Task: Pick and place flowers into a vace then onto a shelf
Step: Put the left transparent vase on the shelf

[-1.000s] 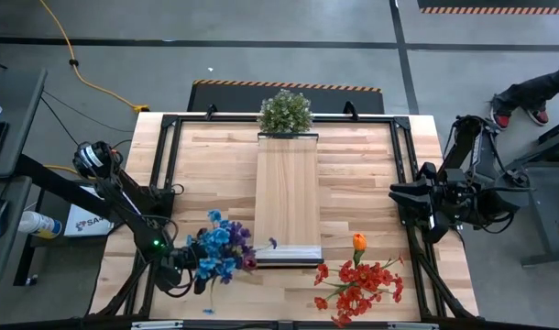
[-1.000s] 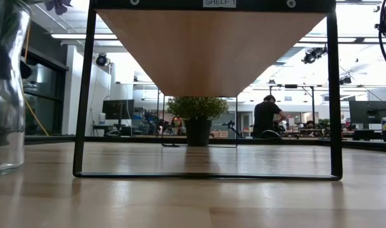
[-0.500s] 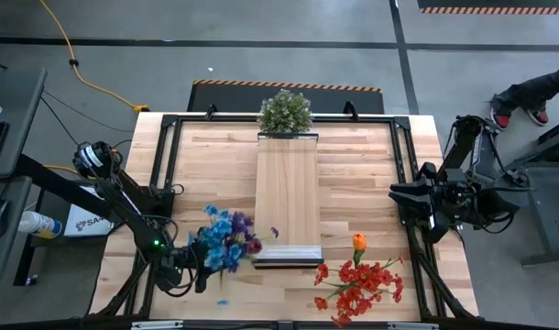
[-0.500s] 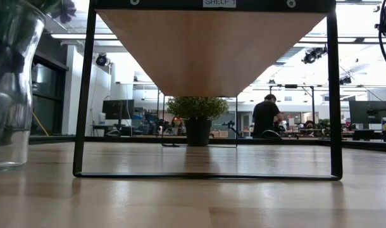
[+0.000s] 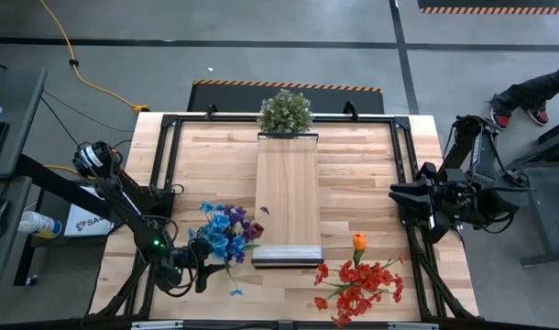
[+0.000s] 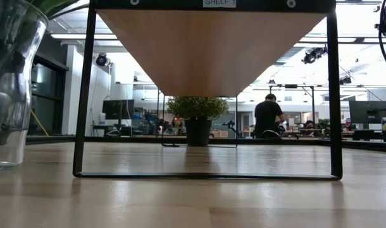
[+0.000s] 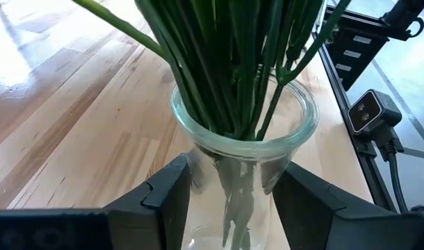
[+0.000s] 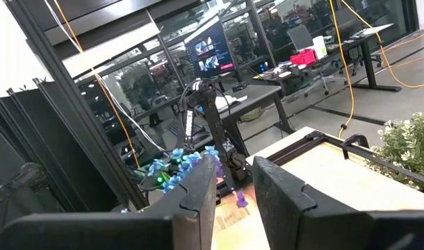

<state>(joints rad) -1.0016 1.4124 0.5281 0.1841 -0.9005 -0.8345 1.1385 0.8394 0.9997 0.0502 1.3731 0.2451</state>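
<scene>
Left hand [image 7: 233, 201] clamped on glass vase [image 7: 243, 149] of blue flowers [image 5: 226, 229], near-left on surface [image 5: 353, 183].
Glass looks slippery, fragile, top-heavy with stems; gripping the body below the rim suits. Shelf [image 5: 287, 197] just right. Red flowers [image 5: 357, 280] lie near-right. Right hand [image 5: 396, 194] waits far right, fingers slightly apart, empty.

site: robotics lab in open-plan office | cues: framed butcher-block tabletop [image 5: 357, 165] on grey concrete floor [image 5: 261, 55], yellow cable [image 5: 87, 82], desks with monitors [image 8: 210, 52], glass partitions, person [image 6: 266, 118] at a workstation
</scene>
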